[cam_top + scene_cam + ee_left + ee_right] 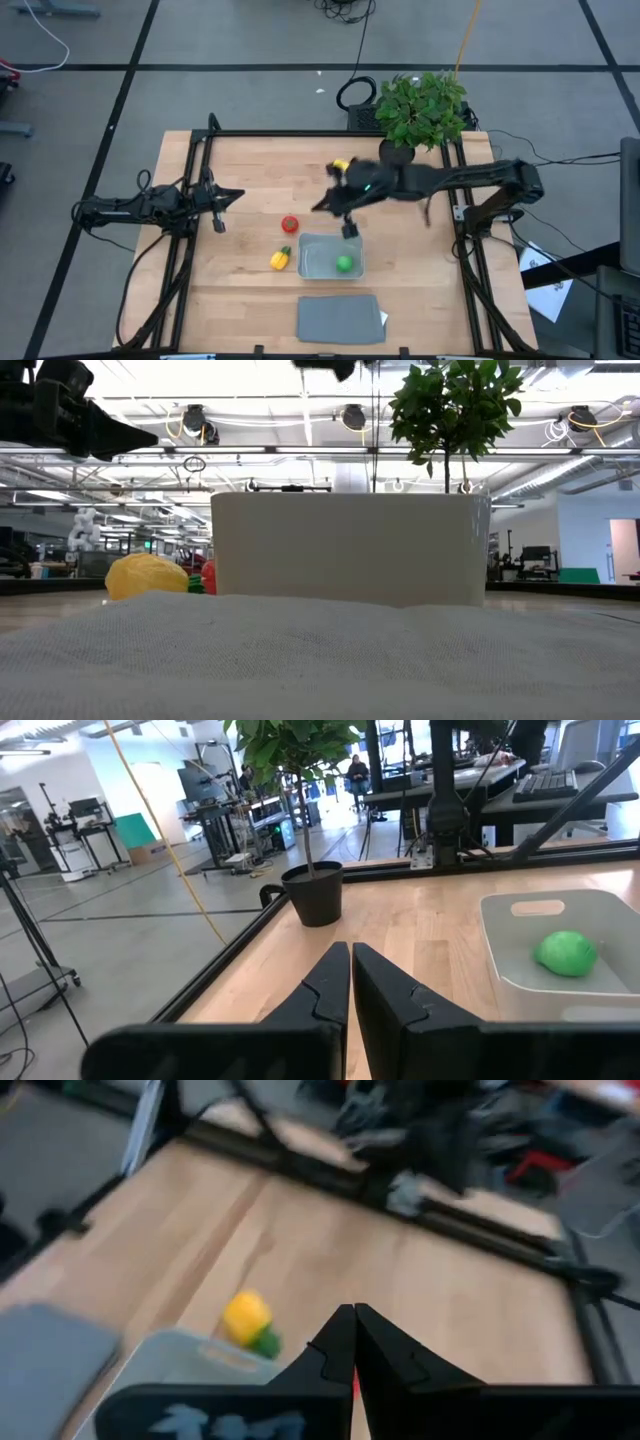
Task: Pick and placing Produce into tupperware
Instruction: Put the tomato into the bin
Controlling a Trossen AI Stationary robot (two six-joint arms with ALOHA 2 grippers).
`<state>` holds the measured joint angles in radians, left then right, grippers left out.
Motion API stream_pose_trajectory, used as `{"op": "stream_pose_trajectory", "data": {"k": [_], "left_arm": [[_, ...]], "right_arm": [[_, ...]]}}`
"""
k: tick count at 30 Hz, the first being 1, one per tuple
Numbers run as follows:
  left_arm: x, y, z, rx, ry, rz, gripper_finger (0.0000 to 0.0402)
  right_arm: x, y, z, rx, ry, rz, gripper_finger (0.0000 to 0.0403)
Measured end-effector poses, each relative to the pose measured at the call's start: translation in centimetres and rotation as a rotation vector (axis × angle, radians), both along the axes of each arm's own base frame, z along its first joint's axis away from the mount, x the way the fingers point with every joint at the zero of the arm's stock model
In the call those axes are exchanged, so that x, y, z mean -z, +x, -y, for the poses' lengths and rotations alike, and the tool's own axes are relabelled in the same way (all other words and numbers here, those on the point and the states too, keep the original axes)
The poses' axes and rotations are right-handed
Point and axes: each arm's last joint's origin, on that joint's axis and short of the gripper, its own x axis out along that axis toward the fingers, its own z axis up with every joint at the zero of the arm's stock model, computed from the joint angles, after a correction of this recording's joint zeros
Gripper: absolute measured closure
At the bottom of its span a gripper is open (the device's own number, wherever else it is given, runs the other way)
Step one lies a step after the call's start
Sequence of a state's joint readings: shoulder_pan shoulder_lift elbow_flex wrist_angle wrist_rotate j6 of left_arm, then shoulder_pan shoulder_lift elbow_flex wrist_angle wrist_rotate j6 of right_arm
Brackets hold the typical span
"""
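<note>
The light blue-grey tupperware (330,257) sits near the table's middle, toward the near edge, with the round green piece (345,263) lying inside it, also seen in the left wrist view (566,952). The yellow piece with a green tip (280,259) lies on the wood just left of the tub, and the round red piece (290,225) lies a little farther back. My right gripper (317,206) hangs shut above the table, behind the tub and right of the red piece, touching nothing (353,1320). My left gripper (238,195) waits shut at the table's left side (351,955).
A flat darker grey cloth (340,318) lies at the near edge in front of the tub. A leafy potted plant (420,110) stands at the far right corner. Something small and yellow (340,165) shows beside the right arm. A black frame rims the table. Bare wood lies left of the produce.
</note>
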<state>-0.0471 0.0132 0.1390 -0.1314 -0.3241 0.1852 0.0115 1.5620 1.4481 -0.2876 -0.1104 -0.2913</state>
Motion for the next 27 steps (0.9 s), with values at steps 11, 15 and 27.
{"op": "stream_pose_trajectory", "data": {"k": [11, 15, 27], "left_arm": [[0.0, 0.0, 0.0, 0.0, -0.007, 0.003, 0.038], [0.0, 0.0, 0.0, 0.0, -0.007, 0.003, 0.038], [0.0, 0.0, 0.0, 0.0, -0.007, 0.003, 0.038]], "right_arm": [[-3.2, -8.4, 4.2, 0.132, 0.141, 0.277, 0.0403], [-2.2, -11.2, 3.7, 0.074, 0.217, 0.359, 0.0403], [4.3, -17.4, 1.9, 0.104, 0.28, 0.415, 0.0403]]}}
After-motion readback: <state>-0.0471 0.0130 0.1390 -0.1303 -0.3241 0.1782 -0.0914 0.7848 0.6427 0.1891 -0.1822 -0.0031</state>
